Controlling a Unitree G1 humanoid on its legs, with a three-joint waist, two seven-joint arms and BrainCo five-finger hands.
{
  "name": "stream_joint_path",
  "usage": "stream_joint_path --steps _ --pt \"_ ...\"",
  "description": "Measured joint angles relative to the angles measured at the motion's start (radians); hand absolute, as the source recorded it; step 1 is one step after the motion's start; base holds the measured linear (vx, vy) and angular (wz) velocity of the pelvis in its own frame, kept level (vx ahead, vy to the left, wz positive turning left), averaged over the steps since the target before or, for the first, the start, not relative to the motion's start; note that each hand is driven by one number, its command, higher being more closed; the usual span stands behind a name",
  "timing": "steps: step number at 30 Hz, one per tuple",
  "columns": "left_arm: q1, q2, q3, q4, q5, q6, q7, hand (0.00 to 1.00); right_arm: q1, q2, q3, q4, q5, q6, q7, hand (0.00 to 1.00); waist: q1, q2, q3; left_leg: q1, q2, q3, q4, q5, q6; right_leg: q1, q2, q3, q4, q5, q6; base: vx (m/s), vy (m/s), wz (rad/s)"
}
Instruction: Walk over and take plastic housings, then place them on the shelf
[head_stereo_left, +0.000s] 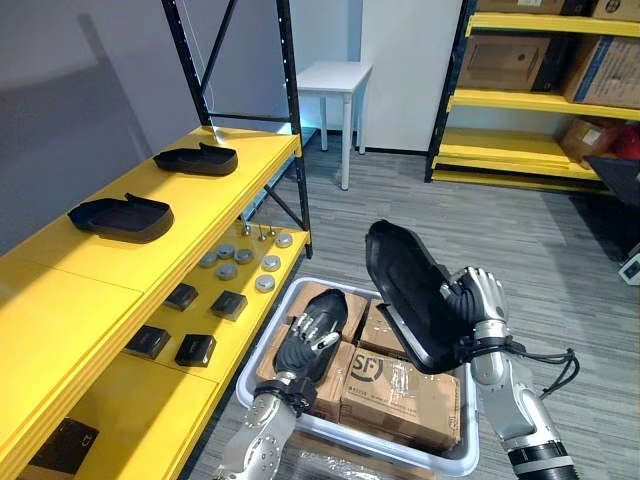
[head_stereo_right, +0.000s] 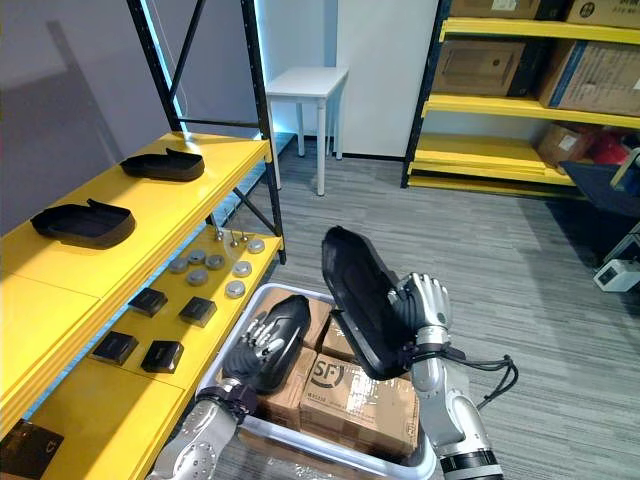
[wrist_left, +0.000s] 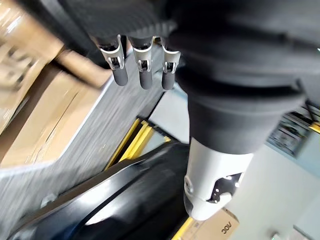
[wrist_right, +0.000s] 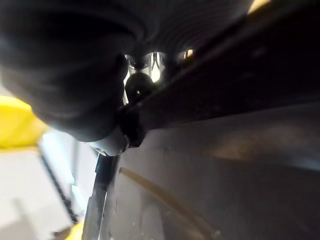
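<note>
Yellow shelf (head_stereo_left: 230, 195), left of fingers, to be approached first. Black housing (head_stereo_left: 405, 290) clamped upright by right hand (head_stereo_left: 480, 298); to be tilted flat before release. Left hand (head_stereo_left: 310, 335) fingers slack, spare housing (head_stereo_left: 328, 300) beneath.

Four black housings can be counted: two (head_stereo_left: 196, 159) (head_stereo_left: 122, 217) on the top shelf (head_stereo_left: 60, 290), one under the left hand (head_stereo_left: 312, 335) and one in the right hand (head_stereo_left: 480, 295). The lower shelf (head_stereo_left: 150, 420) carries seven silver discs (head_stereo_left: 264, 283) and four small black boxes (head_stereo_left: 228, 305). There is one white bin (head_stereo_left: 455, 462) and one white table (head_stereo_left: 334, 75).
</note>
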Motion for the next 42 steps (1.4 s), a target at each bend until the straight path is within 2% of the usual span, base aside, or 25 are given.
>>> stream_joint_path --steps 5,13,14,19,24,27,29,30,31,32,33,35,36,37,38,39,40,42 --pt "-0.053 -0.007 -0.039 0.040 -0.114 -0.001 -0.001 0.00 -0.016 0.042 0.110 -0.020 0.001 -0.038 -0.025 1.00 0.001 -0.008 -0.011 0.011 0.006 0.017 -0.009 0.005 -0.005 -0.005 0.008 0.019 0.001 0.004 -0.005 0.03 -0.004 -0.11" --pt "-0.130 -0.008 -0.071 0.118 -0.127 -0.023 0.086 0.00 -0.005 0.102 0.292 -0.074 0.007 -0.065 -0.051 1.00 -0.014 -0.025 -0.026 0.012 0.004 0.019 -0.009 0.005 -0.004 -0.005 0.006 0.022 0.000 0.004 -0.005 0.01 0.011 -0.01" --pt "-0.132 -0.008 -0.070 0.118 -0.139 -0.025 0.094 1.00 0.009 0.107 0.309 -0.088 0.009 -0.069 -0.060 1.00 -0.014 -0.026 -0.027 0.012 0.003 0.019 -0.009 0.005 -0.004 -0.005 0.005 0.022 0.000 0.004 -0.004 0.00 0.000 0.00" --pt "-0.147 -0.011 -0.054 0.117 -0.209 -0.080 0.162 1.00 0.067 0.105 0.329 -0.093 0.090 -0.086 -0.106 1.00 -0.024 -0.039 -0.046 0.013 0.001 0.019 -0.008 0.005 -0.004 -0.003 0.002 0.022 0.000 0.005 -0.004 0.00 0.000 0.00" --pt "-0.166 -0.039 -0.023 0.101 -0.231 -0.202 0.257 1.00 0.107 0.092 0.347 -0.091 0.163 -0.088 -0.164 1.00 -0.037 -0.050 -0.056 -0.001 -0.002 -0.014 -0.004 0.013 -0.002 0.005 -0.010 -0.016 0.002 0.006 -0.004 -0.01 0.005 0.15" --pt "-0.166 -0.070 0.009 0.091 -0.196 -0.215 0.278 1.00 0.119 0.074 0.356 -0.093 0.183 -0.099 -0.183 1.00 -0.032 -0.053 -0.057 -0.040 -0.013 -0.072 0.011 0.026 -0.009 0.005 -0.013 -0.077 0.003 0.006 -0.005 -0.04 -0.031 0.69" --pt "-0.165 -0.072 0.028 0.078 -0.137 -0.224 0.293 1.00 0.124 0.064 0.371 -0.089 0.225 -0.111 -0.198 1.00 -0.026 -0.053 -0.055 -0.071 -0.021 -0.156 0.007 0.052 -0.020 0.024 -0.020 -0.171 0.004 -0.003 -0.016 -0.06 -0.067 1.07" --pt "-0.164 -0.072 0.037 0.073 -0.121 -0.224 0.295 1.00 0.124 0.063 0.373 -0.085 0.238 -0.117 -0.199 0.00 -0.021 -0.053 -0.053 -0.072 -0.020 -0.172 0.001 0.059 -0.023 0.032 -0.021 -0.194 0.004 -0.006 -0.019 -0.09 -0.084 1.13" --pt "-0.158 -0.072 0.056 0.053 -0.093 -0.224 0.305 1.00 0.123 0.063 0.380 -0.079 0.249 -0.134 -0.199 0.00 -0.014 -0.054 -0.051 -0.075 -0.007 -0.164 -0.019 0.062 -0.027 0.047 -0.027 -0.237 0.005 -0.016 -0.019 -0.08 -0.077 1.08" --pt "-0.157 -0.079 0.085 0.032 -0.090 -0.232 0.318 1.00 0.126 0.067 0.391 -0.078 0.252 -0.154 -0.199 0.00 -0.017 -0.053 -0.051 -0.084 0.020 -0.105 -0.033 0.062 -0.026 0.059 -0.030 -0.278 0.006 -0.022 -0.019 -0.11 -0.101 1.46" --pt "-0.157 -0.117 0.170 -0.028 -0.087 -0.270 0.338 1.00 0.131 0.056 0.473 -0.045 0.261 -0.191 -0.185 0.00 -0.020 -0.060 -0.047 -0.089 0.068 0.026 -0.063 0.068 -0.017 0.070 -0.040 -0.339 0.006 -0.032 -0.019 -0.09 -0.085 1.24" --pt "-0.158 -0.135 0.217 -0.099 -0.059 -0.312 0.347 1.00 0.151 0.068 0.554 0.013 0.262 -0.198 -0.161 0.00 -0.017 -0.058 -0.046 -0.102 0.111 0.164 -0.082 0.077 -0.004 0.076 -0.052 -0.391 0.005 -0.041 -0.010 -0.07 -0.039 1.10" --pt "-0.157 -0.139 0.219 -0.152 -0.012 -0.330 0.347 1.00 0.167 0.090 0.580 0.046 0.265 -0.199 -0.149 0.00 -0.015 -0.053 -0.043 -0.120 0.144 0.286 -0.082 0.085 0.007 0.077 -0.063 -0.435 0.005 -0.048 0.000 -0.03 0.003 1.06" --pt "-0.155 -0.136 0.219 -0.172 0.016 -0.335 0.346 1.00 0.167 0.101 0.578 0.057 0.265 -0.198 -0.145 0.00 -0.009 -0.051 -0.041 -0.123 0.160 0.353 -0.082 0.087 0.009 0.077 -0.068 -0.454 0.005 -0.050 0.004 0.00 0.035 1.07" --pt "-0.148 -0.134 0.218 -0.190 0.065 -0.335 0.345 1.00 0.158 0.116 0.555 0.059 0.265 -0.199 -0.141 0.00 0.001 -0.050 -0.041 -0.122 0.186 0.480 -0.083 0.097 0.013 0.077 -0.082 -0.482 0.005 -0.052 0.012 0.03 0.056 0.87" --pt "-0.123 -0.128 0.218 -0.199 0.119 -0.332 0.344 1.00 0.141 0.132 0.515 0.059 0.265 -0.205 -0.142 0.00 0.001 -0.047 -0.042 -0.118 0.195 0.552 -0.092 0.119 -0.002 0.083 -0.096 -0.506 0.005 -0.051 0.024 0.07 0.116 0.80" --pt "-0.089 -0.121 0.219 -0.214 0.157 -0.320 0.344 1.00 0.133 0.144 0.478 0.053 0.265 -0.207 -0.144 0.00 0.003 -0.041 -0.044 -0.112 0.186 0.550 -0.113 0.154 -0.023 0.089 -0.103 -0.517 0.005 -0.051 0.034 0.10 0.155 0.47" --pt "0.023 -0.116 0.230 -0.273 0.269 -0.294 0.350 1.00 0.134 0.163 0.416 0.026 0.265 -0.207 -0.144 0.00 0.007 -0.039 -0.046 -0.090 0.154 0.541 -0.145 0.221 -0.037 0.106 -0.131 -0.523 0.012 -0.052 0.054 0.14 0.172 0.16"
